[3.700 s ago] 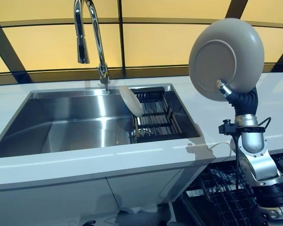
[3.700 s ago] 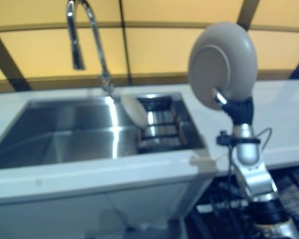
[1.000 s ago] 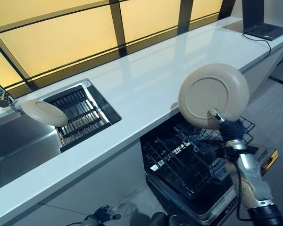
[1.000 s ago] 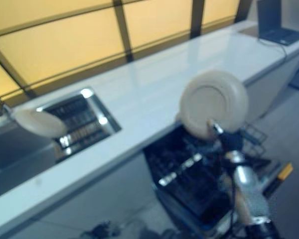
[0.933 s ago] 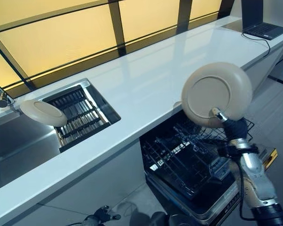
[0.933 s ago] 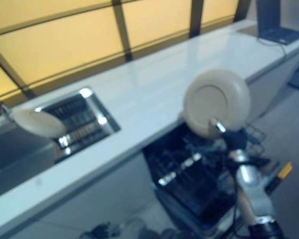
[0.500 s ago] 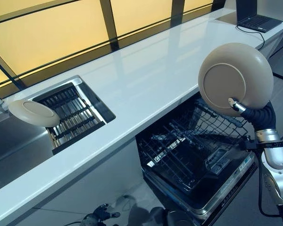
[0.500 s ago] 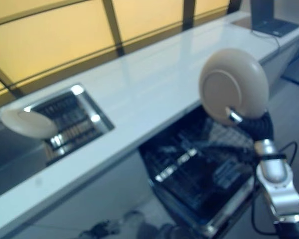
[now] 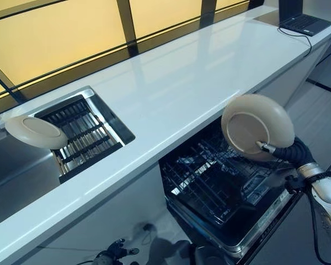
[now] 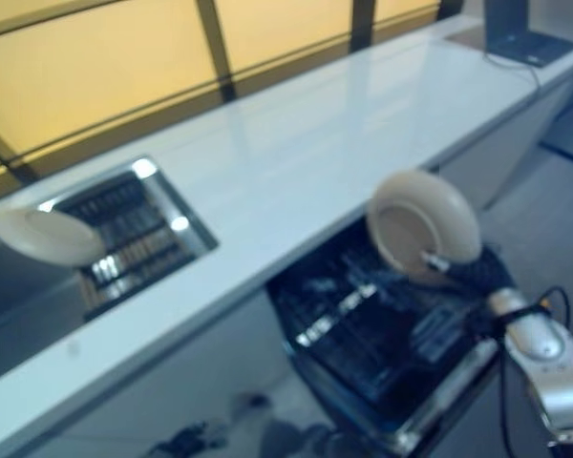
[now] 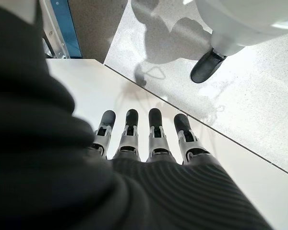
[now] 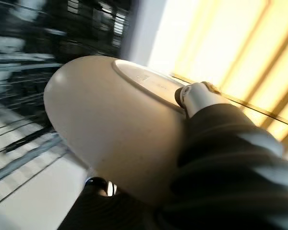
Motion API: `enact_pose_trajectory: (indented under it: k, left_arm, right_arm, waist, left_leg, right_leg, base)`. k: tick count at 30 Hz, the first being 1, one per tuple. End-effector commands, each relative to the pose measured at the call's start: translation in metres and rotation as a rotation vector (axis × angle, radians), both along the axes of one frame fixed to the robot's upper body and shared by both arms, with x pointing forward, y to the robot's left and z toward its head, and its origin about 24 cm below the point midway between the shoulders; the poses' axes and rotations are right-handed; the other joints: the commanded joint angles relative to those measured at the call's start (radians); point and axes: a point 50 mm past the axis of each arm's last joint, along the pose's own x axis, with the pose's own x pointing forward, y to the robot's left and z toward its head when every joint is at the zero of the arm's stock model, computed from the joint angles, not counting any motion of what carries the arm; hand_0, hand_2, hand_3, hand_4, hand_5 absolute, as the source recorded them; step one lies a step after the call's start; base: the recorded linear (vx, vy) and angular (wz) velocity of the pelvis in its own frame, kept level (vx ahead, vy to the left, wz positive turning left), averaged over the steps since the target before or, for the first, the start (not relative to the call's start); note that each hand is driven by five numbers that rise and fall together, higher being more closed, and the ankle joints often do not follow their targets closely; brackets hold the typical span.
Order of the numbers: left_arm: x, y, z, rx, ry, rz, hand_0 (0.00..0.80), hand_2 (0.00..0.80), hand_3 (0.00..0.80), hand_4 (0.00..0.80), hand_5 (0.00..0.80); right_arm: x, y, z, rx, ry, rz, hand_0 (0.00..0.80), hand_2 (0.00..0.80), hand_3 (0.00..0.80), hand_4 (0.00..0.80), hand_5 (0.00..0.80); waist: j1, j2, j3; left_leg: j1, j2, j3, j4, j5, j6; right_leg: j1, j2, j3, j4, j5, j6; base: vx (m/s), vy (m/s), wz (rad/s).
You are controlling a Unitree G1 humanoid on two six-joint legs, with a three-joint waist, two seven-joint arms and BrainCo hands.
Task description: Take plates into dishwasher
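The right robot hand (image 9: 281, 153) pinches a round, matte beige ceramic plate (image 9: 257, 126) by its rim, held on edge above the black wire dishwasher rack (image 9: 220, 187) under the glossy white worktop (image 9: 182, 83). A second beige plate (image 9: 36, 132) leans in the steel sink's ribbed drainer (image 9: 85, 135). The left robot hand (image 11: 149, 139) hangs with fingers straight, holding nothing.

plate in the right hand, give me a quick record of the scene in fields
held plate: beige plate, on edge, underside toward the camera
right hand: right hand gripping the plate's rim
plate position: above the open dishwasher rack, not yet slotted in
second plate: second plate propped on the drying rack in the sink
left hand: left hand, fingers straight, holding nothing
counter: white counter, laptop at far end
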Motion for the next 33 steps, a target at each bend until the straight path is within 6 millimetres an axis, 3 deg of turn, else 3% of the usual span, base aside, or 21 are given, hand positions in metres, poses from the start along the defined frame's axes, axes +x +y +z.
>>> enact_pose_trajectory:
  k: [1,10,22,33]
  left_arm:
    - [0.007,0.033,0.01,0.075,-0.031,0.025,0.0,0.0,0.0,0.0,0.0]
    - [0.007,0.033,0.01,0.086,-0.013,-0.009,0.0,0.0,0.0,0.0,0.0]
    - [0.012,0.031,0.011,0.09,-0.017,-0.029,0.0,0.0,0.0,0.0,0.0]
    - [0.016,0.026,0.011,0.078,-0.023,-0.029,0.0,0.0,0.0,0.0,0.0]
  right_arm:
    - [0.005,0.002,0.003,0.004,0.0,0.023,0.8,0.8,0.8,0.8,0.8]
    - [0.011,0.002,-0.016,0.011,0.057,-0.037,0.8,0.8,0.8,0.8,0.8]
    - [0.022,0.014,-0.001,-0.04,-0.018,-0.025,0.8,0.8,0.8,0.8,0.8]
    - [0.017,0.028,0.003,-0.117,-0.077,-0.018,0.8,0.8,0.8,0.8,0.8]
  waist:
    - [-0.009,-0.113,-0.005]
    - [0.006,-0.114,-0.002]
    - [0.025,-0.11,0.01]
    - [0.018,-0.106,0.018]
  left_leg:
    - [-0.021,-0.056,0.029,-0.013,-0.092,0.023]
    - [-0.021,-0.055,0.022,-0.013,-0.089,0.022]
    - [-0.029,-0.057,0.007,-0.013,-0.087,0.022]
    - [-0.03,-0.057,0.008,-0.013,-0.086,0.024]
  right_leg:
    - [0.244,0.029,-0.055,-0.329,0.053,-0.019]
    - [0.247,0.03,-0.065,-0.333,0.054,-0.017]
    - [0.244,0.028,-0.075,-0.331,0.049,-0.018]
    - [0.235,0.026,-0.069,-0.319,0.046,-0.014]
  base:
    - [0.011,-0.015,-0.03]
    - [0.0,0.0,0.0]
    - [0.0,0.0,0.0]
    - [0.0,0.0,0.0]
